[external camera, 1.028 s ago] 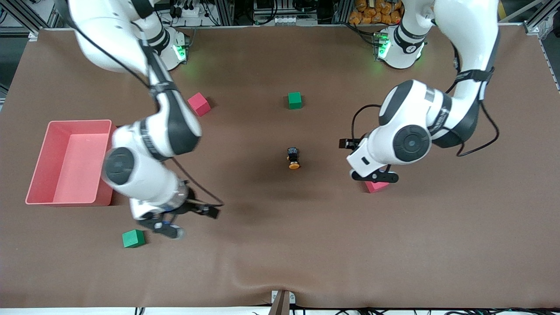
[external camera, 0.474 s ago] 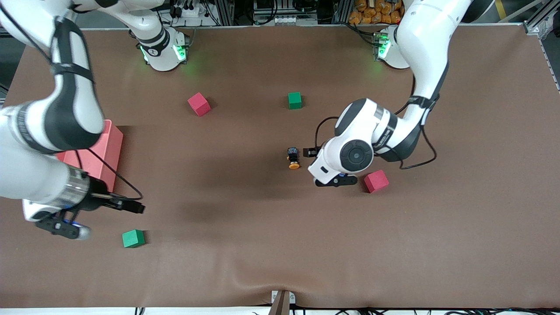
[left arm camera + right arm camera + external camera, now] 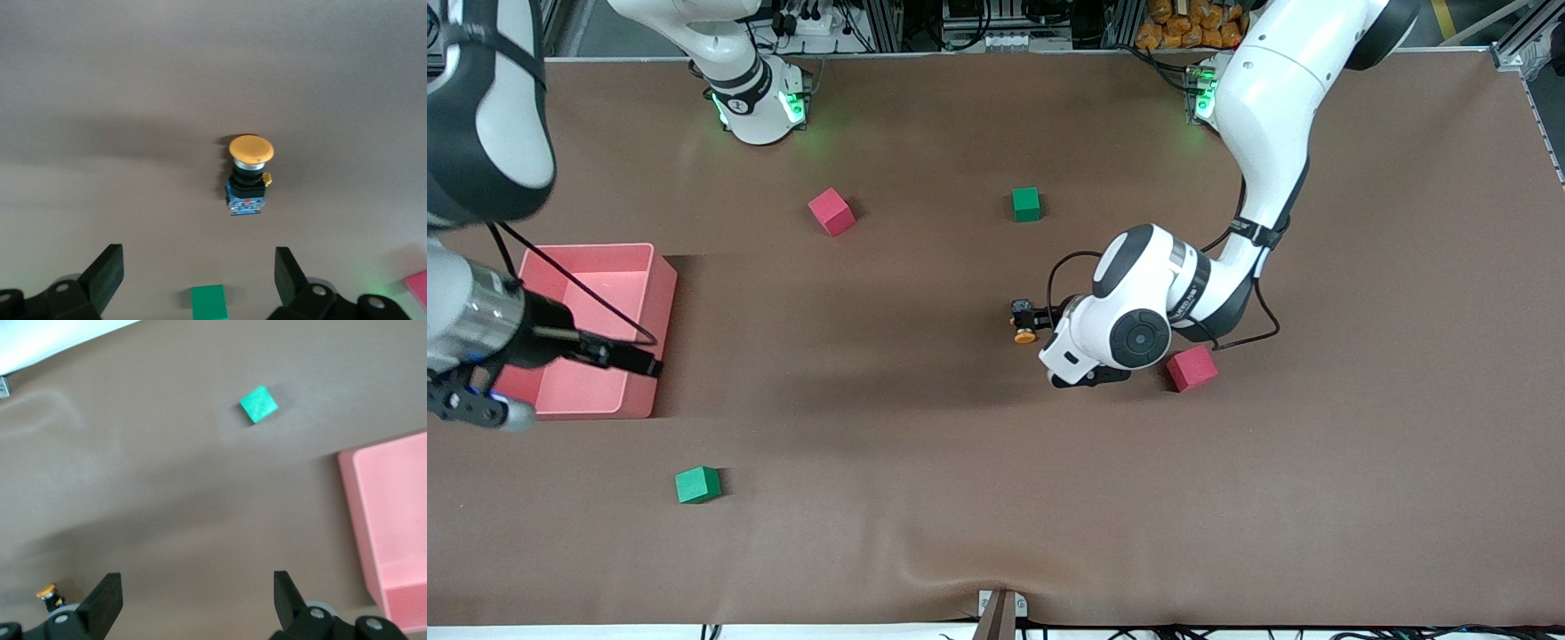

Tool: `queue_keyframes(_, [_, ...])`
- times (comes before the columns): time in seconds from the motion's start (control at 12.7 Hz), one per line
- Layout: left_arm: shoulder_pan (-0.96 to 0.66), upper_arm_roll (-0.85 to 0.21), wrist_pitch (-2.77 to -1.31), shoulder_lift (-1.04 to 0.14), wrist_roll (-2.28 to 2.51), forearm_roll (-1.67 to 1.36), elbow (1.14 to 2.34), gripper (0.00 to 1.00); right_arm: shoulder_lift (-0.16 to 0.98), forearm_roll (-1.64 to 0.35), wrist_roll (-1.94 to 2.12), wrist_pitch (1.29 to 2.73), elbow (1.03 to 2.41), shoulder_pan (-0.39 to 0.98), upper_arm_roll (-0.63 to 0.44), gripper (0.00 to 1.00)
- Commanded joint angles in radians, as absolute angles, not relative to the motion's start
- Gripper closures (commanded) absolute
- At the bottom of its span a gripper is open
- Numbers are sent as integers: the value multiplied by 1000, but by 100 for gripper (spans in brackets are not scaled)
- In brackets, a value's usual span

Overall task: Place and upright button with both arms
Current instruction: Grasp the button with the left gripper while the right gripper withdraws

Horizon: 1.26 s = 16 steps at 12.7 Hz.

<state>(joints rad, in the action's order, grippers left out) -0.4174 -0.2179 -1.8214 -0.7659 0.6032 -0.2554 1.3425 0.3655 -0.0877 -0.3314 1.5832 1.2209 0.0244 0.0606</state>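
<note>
The button [image 3: 1024, 323] lies on its side mid-table, its orange cap pointing toward the front camera and its black body away from it. The left wrist view shows the button [image 3: 248, 177] ahead of the fingers, not between them. My left gripper [image 3: 1089, 375] [image 3: 198, 261] hangs open and holds nothing, just beside the button toward the left arm's end of the table. My right gripper [image 3: 470, 407] [image 3: 195, 583] is open with nothing in it, over the pink bin's [image 3: 660, 302] corner nearest the front camera. The button [image 3: 47, 592] shows small at the edge of the right wrist view.
A red cube [image 3: 1192, 367] sits close beside the left hand. Another red cube [image 3: 831, 212] and a green cube [image 3: 1026, 204] lie nearer the bases. A second green cube [image 3: 697, 484] [image 3: 259, 404] lies near the front camera, close to the pink bin [image 3: 393, 520].
The left gripper has moved from over the red cube to beside the button. The right arm has swung away from the green cube, out toward its own end of the table by the bin.
</note>
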Motion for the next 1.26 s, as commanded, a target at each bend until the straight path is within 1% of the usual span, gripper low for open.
queue_keyframes(0.0, [-462, -207, -1842, -833, 644, -270, 1261, 0, 137, -41, -347, 1621, 1475, 0, 107, 0])
queue_keyframes(0.16, [-471, -209, -1876, -854, 655, -275, 1259, 0, 45, -43, -342, 1658, 1572, -14, 107, 0])
queue_keyframes(0.32, [-491, -209, -1896, -874, 657, -276, 1259, 0, 29, -44, -330, 1654, 1582, -21, 107, 0])
queue_keyframes(0.55, [-505, -207, -1917, -900, 658, -276, 1261, 2, -29, -48, -286, 1641, 1621, -31, 101, 0])
queue_keyframes(0.63, [-506, -207, -1917, -905, 658, -275, 1261, 3, -38, -48, -285, 1622, 1623, -34, 101, 0])
queue_keyframes(0.87, [-515, -206, -1933, -925, 658, -275, 1262, 6, -31, -51, -276, 1625, 1615, -44, 100, 0])
queue_keyframes(1.03, [-520, -204, -1937, -934, 663, -275, 1262, 9, -38, -51, -267, 1614, 1624, -43, 100, 0])
queue_keyframes(1.19, [-522, -204, -1937, -940, 664, -273, 1267, 11, -6, -40, -209, 1611, 1594, -44, 98, 0])
